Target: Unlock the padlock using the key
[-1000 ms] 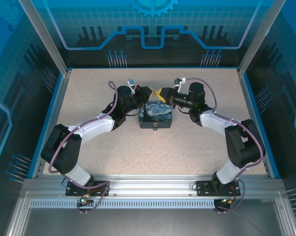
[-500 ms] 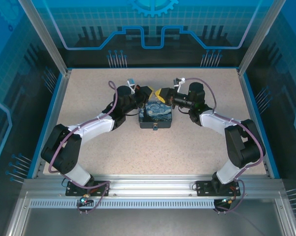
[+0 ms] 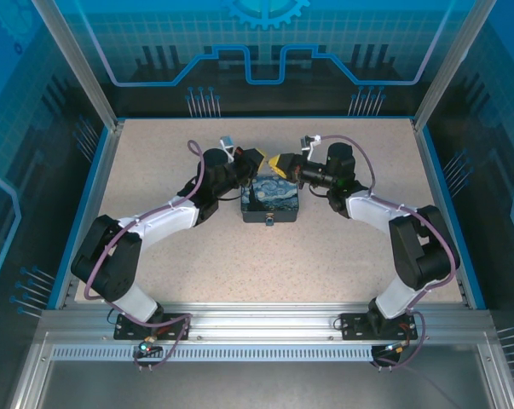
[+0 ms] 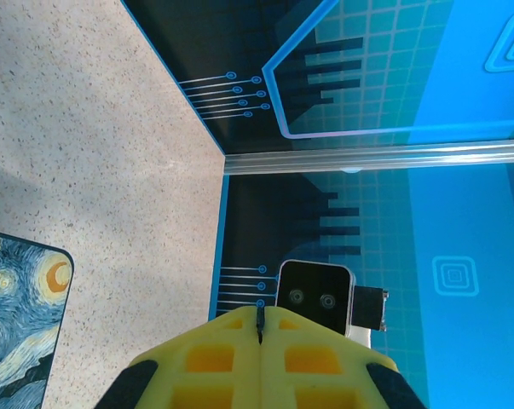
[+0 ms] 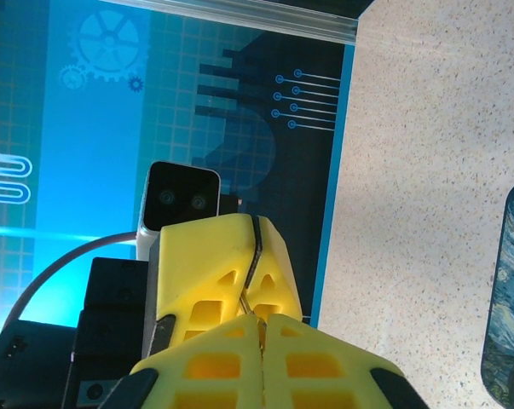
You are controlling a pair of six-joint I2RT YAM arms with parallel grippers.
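Note:
Both grippers meet tip to tip above the back edge of the dark-blue box [image 3: 271, 198]. My left gripper [image 3: 257, 158] is shut, with a thin dark metal sliver, apparently the key [image 4: 260, 322], pinched edge-on between its yellow fingertips [image 5: 218, 256]. Facing it, my right gripper [image 5: 261, 328] is also shut. A tiny silvery piece [image 5: 250, 302], which looks like part of the key, runs from the left tips into the right jaws. Most of the key is hidden by the fingers. From above, the right gripper [image 3: 280, 162] touches the left one.
The blue box with the night-sky print lies on the speckled table [image 3: 342, 247], just below the grippers, and shows at the frame edges as the box [image 4: 14, 315] and the box [image 5: 511, 294]. Blue enclosure walls [image 3: 265, 60] stand behind.
The right gripper's jaws have closed fully on the small piece at the left gripper's tip. Both arms have stayed almost still.

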